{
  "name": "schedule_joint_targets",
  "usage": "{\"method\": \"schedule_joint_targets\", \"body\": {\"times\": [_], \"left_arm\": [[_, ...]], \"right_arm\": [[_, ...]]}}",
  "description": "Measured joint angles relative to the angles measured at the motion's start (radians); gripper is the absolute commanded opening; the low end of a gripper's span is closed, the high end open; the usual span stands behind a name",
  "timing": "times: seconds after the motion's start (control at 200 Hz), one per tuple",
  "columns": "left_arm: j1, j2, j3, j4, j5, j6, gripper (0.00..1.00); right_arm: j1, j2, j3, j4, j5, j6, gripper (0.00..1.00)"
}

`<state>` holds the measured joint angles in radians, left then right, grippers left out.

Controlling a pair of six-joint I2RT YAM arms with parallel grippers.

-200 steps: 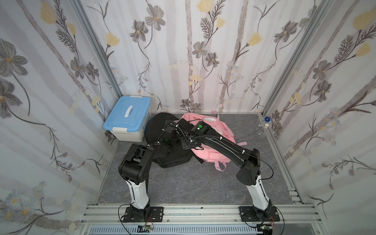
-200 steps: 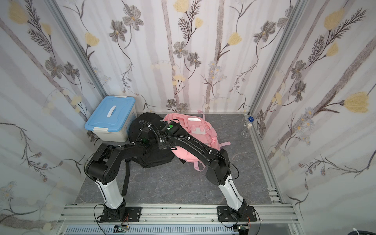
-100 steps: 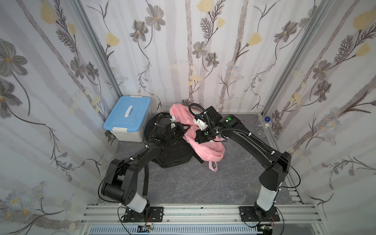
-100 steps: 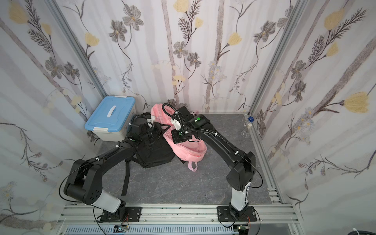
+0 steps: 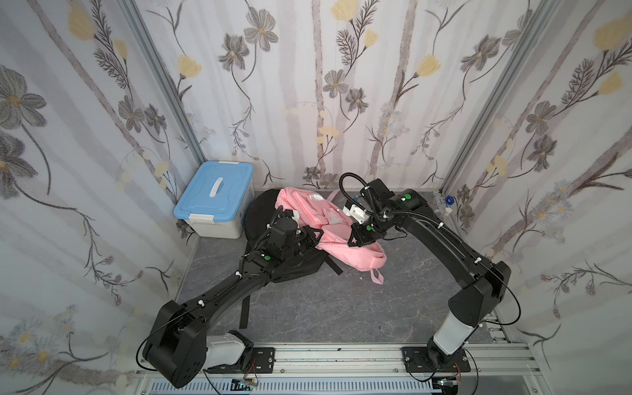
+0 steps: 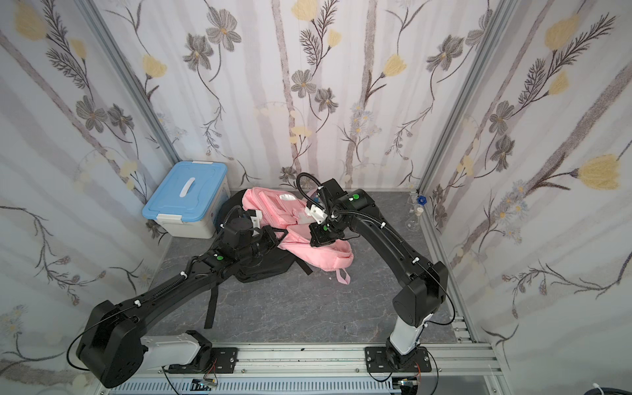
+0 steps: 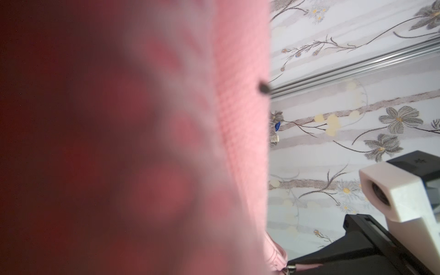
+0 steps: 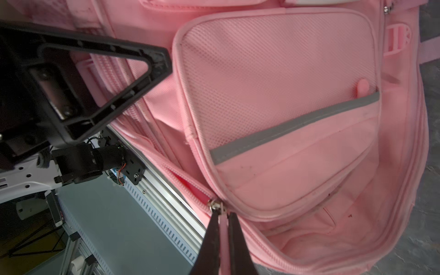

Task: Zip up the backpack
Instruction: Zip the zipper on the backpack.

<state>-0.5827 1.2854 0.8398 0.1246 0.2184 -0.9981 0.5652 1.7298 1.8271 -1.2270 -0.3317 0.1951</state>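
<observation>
Right fingers (image 8: 212,240): together, clamped on the pink zipper pull (image 8: 223,228), whose tab is pinched flat between the 2 black tips.
Zipper slider (image 8: 215,205): metal, touching the tips just ahead of them, on the rim of the backpack's large compartment.
Zip line: from the slider toward the left fingers it gapes and shows darker pink inside.
Front pocket (image 8: 273,83): just beyond the right fingers' tips, mesh-textured, crossed by 1 grey reflective strip (image 8: 292,128).
Left fingers (image 8: 158,63): further along the backpack's same zipped edge, where 1 triangular black finger lies against the pink fabric. I cannot tell whether they pinch it, because blurred pink cloth smothers the left wrist view.
Backpack (image 5: 352,256) (image 6: 318,256): in both top views it spans the gap between the 2 sets of fingers, pockets facing up, near end resting on the tabletop (image 5: 325,307).
Pink loop (image 5: 376,276): on the tabletop, just past the backpack's near end, on the base side of the right fingers.
Black backpack (image 5: 284,270): under the left fingers and wrist, partly beneath the pink one.
Blue-lidded box (image 5: 213,201): behind the left fingers, just beside the black backpack.
Small glass bottles (image 6: 412,222): well apart from the right fingers, at the wall.
</observation>
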Motion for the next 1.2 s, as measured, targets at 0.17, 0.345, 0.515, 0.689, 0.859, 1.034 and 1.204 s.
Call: {"method": "schedule_joint_targets", "body": {"times": [0.17,0.345,0.515,0.689,0.859,1.034,1.204], "left_arm": [[-0.024,0.022,-0.014,-0.013,-0.005,-0.008,0.39],[-0.027,0.023,0.044,-0.197,0.074,0.025,1.0],[0.001,0.005,0.192,-0.455,0.152,0.11,1.0],[0.029,0.015,0.295,-0.638,0.259,0.166,0.78],[0.035,0.259,0.539,-0.644,0.29,0.214,0.17],[0.029,0.617,0.914,-0.674,0.262,0.312,0.0],[0.027,0.909,1.242,-0.742,0.234,0.413,0.0]], "right_arm": [[-0.014,0.03,-0.019,-0.045,0.1,-0.025,0.0],[-0.038,-0.013,-0.15,0.01,0.237,-0.028,0.0],[-0.083,-0.051,-0.232,0.061,0.317,-0.028,0.0],[-0.141,-0.027,-0.215,0.108,0.339,-0.028,0.0],[-0.155,-0.008,-0.26,0.163,0.325,-0.027,0.0],[-0.196,-0.02,-0.414,0.27,0.271,0.023,0.0],[-0.225,-0.041,-0.542,0.398,0.189,0.091,0.0]]}}
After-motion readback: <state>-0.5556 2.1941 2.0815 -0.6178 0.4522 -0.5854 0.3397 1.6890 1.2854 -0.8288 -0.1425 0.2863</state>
